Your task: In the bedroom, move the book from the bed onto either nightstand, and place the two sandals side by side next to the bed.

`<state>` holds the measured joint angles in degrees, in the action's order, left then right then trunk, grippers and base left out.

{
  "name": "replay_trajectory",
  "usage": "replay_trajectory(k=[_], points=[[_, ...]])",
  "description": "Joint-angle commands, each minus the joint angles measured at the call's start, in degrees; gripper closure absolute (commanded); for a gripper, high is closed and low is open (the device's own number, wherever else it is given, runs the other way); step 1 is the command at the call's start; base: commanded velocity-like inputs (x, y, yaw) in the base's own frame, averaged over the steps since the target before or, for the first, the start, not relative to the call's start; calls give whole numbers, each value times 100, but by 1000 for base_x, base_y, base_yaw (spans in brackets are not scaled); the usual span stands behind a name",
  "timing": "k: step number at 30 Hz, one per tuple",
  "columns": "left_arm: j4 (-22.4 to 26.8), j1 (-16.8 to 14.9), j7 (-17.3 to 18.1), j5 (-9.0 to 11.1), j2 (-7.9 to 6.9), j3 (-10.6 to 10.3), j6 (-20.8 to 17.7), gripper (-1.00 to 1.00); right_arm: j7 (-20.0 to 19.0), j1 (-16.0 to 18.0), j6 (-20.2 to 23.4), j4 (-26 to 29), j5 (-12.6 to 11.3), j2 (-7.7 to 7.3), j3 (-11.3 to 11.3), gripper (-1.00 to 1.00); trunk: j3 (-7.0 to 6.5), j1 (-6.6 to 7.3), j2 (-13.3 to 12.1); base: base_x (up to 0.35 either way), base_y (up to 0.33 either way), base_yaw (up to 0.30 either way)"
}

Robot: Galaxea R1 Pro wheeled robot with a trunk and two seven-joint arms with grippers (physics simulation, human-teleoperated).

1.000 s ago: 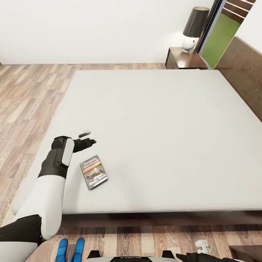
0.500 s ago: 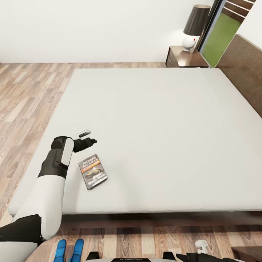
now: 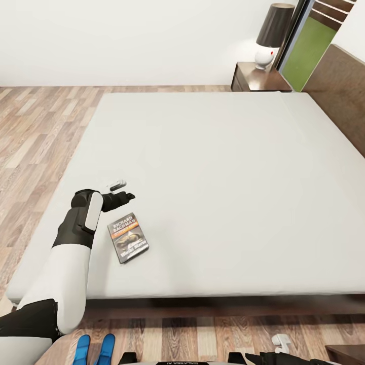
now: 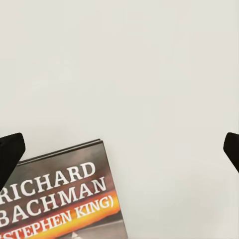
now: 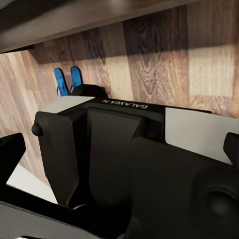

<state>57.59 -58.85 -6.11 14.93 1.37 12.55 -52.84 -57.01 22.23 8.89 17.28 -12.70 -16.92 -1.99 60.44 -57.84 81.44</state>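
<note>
Lying flat near the bed's (image 3: 213, 167) foot edge, cover up, the book (image 3: 129, 238) sits just beside the left pincer (image 3: 120, 190), which hangs over the mattress a little past the book's top end. Its fingertips (image 4: 10, 152) stand wide apart in the wrist view, nothing between them, with the book's top corner poking in from one side. My guess is the step in hand is the pickup. A thin paperback on a soft mattress gives little to bite on, so the pincer would do well to draw back over the book, line up across its short width, and press down enough to get a finger under an edge, or slide it to the near bed edge and take it there.

The mattress around the book is bare, so there is room to push or slide. The nightstand (image 3: 258, 77) with its lamp (image 3: 274, 33) stands well apart, by the far corner at the headboard, past the whole bed. The sandals (image 3: 94, 349) lie together on the floor by the robot's base. The right pincer (image 3: 280, 344), low by the floor, is parted.
</note>
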Motion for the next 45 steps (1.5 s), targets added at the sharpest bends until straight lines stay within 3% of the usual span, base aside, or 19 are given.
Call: replay_trajectory(k=[1,9,17,40,45], points=[[6,-3,-56,63,5,12,-25,-100,-12,1,60,4,-57,-4,-21,-100,22,-23,43,0,0,0],[10,-2,-57,63,8,19,-25,-100,-12,0,60,4,-57,-4,-21,-100,165,-198,364,0,0,0],[19,-2,-52,63,5,27,-25,-100,-12,0,60,4,-57,-4,-21,-100,165,-198,364,0,0,0],[15,5,-57,63,2,37,-18,-100,-12,1,60,4,-57,-4,-21,-100,578,-703,1287,0,0,0],[15,5,-57,63,-5,37,-18,-100,-12,1,60,4,-57,-4,-21,-100,578,-703,1287,0,0,0]])
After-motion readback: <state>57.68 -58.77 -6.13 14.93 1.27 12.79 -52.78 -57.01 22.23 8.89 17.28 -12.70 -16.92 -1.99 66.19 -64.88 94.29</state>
